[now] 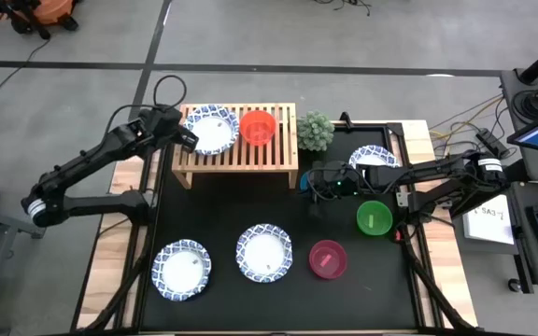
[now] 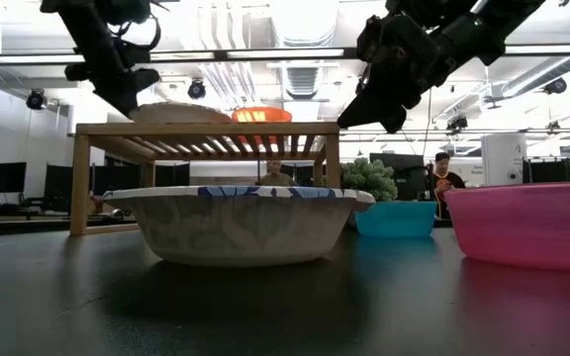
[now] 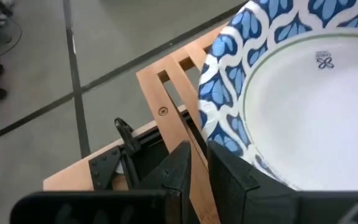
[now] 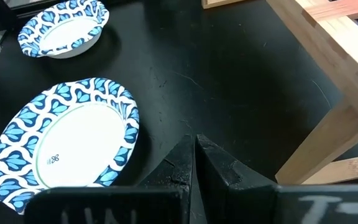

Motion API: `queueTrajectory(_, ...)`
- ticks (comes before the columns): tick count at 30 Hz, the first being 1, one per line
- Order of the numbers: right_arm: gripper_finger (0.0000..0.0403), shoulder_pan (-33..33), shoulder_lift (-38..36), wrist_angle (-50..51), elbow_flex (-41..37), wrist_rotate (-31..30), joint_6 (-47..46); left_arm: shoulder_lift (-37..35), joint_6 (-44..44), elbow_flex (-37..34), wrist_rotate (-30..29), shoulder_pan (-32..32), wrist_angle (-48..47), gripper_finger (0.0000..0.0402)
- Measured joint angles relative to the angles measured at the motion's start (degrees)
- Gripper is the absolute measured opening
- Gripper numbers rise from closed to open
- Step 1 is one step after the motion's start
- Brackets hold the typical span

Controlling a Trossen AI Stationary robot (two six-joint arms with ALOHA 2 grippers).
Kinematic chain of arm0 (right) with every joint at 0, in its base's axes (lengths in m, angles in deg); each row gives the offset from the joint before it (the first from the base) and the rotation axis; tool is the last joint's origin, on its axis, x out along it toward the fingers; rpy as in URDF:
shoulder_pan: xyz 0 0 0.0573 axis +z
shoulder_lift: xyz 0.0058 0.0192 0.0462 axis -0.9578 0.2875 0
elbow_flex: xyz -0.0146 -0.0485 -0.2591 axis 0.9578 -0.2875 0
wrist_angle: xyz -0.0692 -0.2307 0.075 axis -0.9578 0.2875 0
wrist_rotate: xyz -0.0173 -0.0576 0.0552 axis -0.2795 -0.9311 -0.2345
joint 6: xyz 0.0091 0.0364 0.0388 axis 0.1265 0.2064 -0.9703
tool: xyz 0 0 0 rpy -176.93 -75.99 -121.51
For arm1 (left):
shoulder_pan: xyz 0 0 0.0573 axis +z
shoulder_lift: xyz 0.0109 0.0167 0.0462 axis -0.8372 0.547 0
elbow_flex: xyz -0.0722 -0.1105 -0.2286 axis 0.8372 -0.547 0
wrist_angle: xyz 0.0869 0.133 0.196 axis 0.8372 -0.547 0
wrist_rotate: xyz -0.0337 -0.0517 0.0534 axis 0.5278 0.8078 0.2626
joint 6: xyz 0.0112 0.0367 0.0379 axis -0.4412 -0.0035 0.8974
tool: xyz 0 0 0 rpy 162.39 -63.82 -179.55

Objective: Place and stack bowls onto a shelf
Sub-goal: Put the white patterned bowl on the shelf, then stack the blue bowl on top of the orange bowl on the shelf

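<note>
The light-wood shelf (image 1: 236, 161) stands at the table's far side. One white bowl with a blue rim (image 1: 211, 129) and the red bowl (image 1: 258, 127) sit on its slats. My left gripper (image 1: 188, 140) hovers at that white bowl's left rim (image 3: 219, 118) with its fingers shut to a narrow slit. My right gripper (image 1: 308, 179) is shut and hangs above the mat by the shelf's right front leg (image 4: 328, 146). Two more white bowls (image 1: 180, 269) (image 1: 264, 252), the magenta bowl (image 1: 327, 259) and the green bowl (image 1: 374, 217) rest on the mat. A fourth white bowl (image 1: 372, 156) lies partly under the right arm. My left gripper's shut fingers (image 3: 229, 174) stand right beside the left rim (image 3: 213, 134) of the white bowl on the shelf, coming from the table's left and slanting down. I cannot tell whether the finger touches the rim. The bowl sits flat on the slats.
A small green potted plant (image 1: 315, 131) stands just right of the shelf. The low view shows a blue bowl (image 2: 394, 218) behind the near white bowl (image 2: 236, 222). Black mat (image 1: 222, 210) lies open between the shelf and the near bowls. People show in the room beyond.
</note>
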Motion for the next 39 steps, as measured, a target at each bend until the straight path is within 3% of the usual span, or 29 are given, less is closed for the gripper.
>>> queueTrajectory(10,0.0009,0.0,-0.1,0.0,0.6,0.0,-4.9,-6.7,-0.8,0.0,0.5,-3.1,-0.1,0.0037)
queueTrajectory(14,0.0009,0.0,-0.1,2.4,1.7,0.0,-9.6,-11.4,-1.5,-1.0,6.6,-6.4,0.9,0.0037)
queueTrajectory(19,0.0009,0.1,-0.1,13.8,6.7,0.0,-16.1,-17.8,-1.3,-6.7,14.7,-13.5,11.3,0.0037)
queueTrajectory(26,0.0009,0.2,0.2,35.6,14.6,-0.2,-22.1,-23.4,3.1,-18.6,16.9,-22.8,31.4,0.0037)
queueTrajectory(30,0.0009,0.1,0.3,42.7,16.9,-2.8,-21.9,-23.8,7.3,-23.2,22.0,-25.0,40.5,0.0037)
queueTrajectory(34,0.002,-1.0,0.3,46.1,17.6,-4.4,-21.9,-23.6,8.2,-23.1,24.2,-25.2,41.7,0.0037)
queueTrajectory(39,0.0072,-1.7,0.3,46.8,18.2,-4.2,-22.4,-24.1,8.2,-21.8,24.1,-25.2,41.2,0.0037)
